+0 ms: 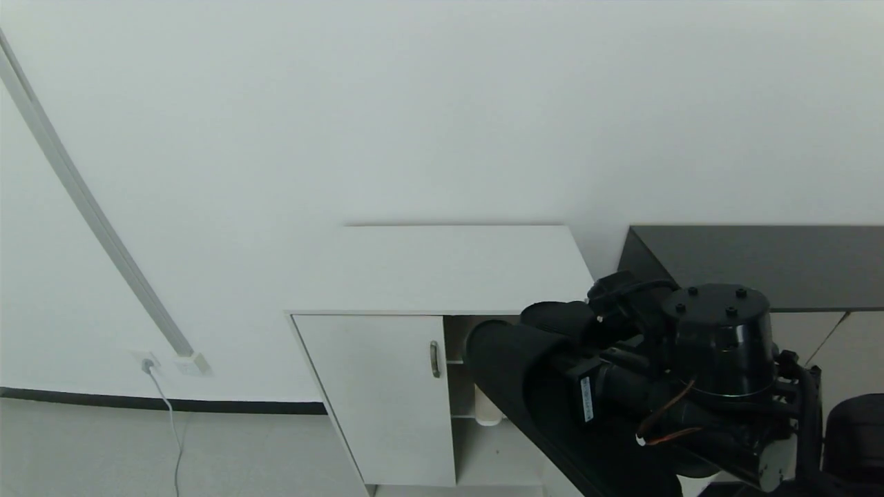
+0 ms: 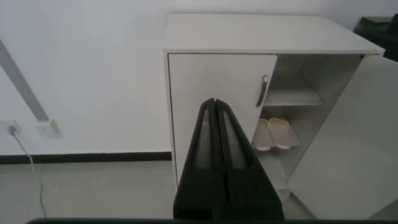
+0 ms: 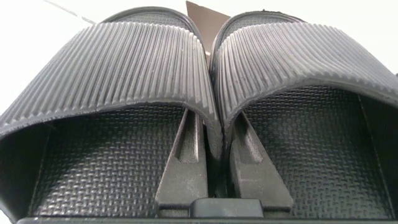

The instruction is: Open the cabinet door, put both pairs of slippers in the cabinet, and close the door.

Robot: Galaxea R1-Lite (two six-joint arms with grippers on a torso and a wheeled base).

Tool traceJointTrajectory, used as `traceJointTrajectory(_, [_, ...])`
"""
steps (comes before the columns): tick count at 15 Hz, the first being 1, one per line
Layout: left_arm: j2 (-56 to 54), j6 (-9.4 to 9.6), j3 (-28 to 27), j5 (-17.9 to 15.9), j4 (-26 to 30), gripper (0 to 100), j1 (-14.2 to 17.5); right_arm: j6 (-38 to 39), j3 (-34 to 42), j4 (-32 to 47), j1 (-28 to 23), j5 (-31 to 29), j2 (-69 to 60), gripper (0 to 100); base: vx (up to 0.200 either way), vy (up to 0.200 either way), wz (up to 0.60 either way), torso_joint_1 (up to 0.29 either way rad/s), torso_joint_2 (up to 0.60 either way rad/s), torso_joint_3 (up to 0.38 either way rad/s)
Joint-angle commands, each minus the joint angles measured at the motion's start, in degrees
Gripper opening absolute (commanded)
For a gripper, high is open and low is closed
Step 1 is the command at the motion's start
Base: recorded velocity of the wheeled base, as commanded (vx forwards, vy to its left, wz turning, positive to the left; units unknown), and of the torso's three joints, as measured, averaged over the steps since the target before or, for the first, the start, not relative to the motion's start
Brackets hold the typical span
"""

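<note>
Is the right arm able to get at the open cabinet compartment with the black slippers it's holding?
Probably yes. The right door stands open, and the right gripper, shut on the black slippers, is in front of the open compartment. The white slippers take one shelf; the cabinet floor looks bare.

You've got one slipper pair on a shelf in the cabinet, 2nd pair in front of its open rt side.

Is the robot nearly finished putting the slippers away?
About halfway. The white cabinet door stands open, and the pale pair of slippers sits inside. The right gripper is clamped on the black ribbed pair of slippers. To do: put them in, then shut the door.
</note>
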State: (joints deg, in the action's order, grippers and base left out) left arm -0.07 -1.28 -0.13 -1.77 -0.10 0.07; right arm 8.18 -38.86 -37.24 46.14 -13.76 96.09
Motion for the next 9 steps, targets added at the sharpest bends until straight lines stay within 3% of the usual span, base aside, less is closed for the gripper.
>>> traceJointTrajectory(1, [0.07,-0.04,-0.04,0.01,0.01,0,0.01,-0.01,0.10,-0.02,0.00,0.14,0.15,0,0.000,0.000,-0.60,0.007,0.00,0.007])
traceJointTrajectory(9, [0.07,0.05,-0.04,0.01,0.01,0,0.01,-0.36,0.46,0.06,0.18,0.40,0.15,0,0.000,0.000,0.00,0.000,0.00,0.000])
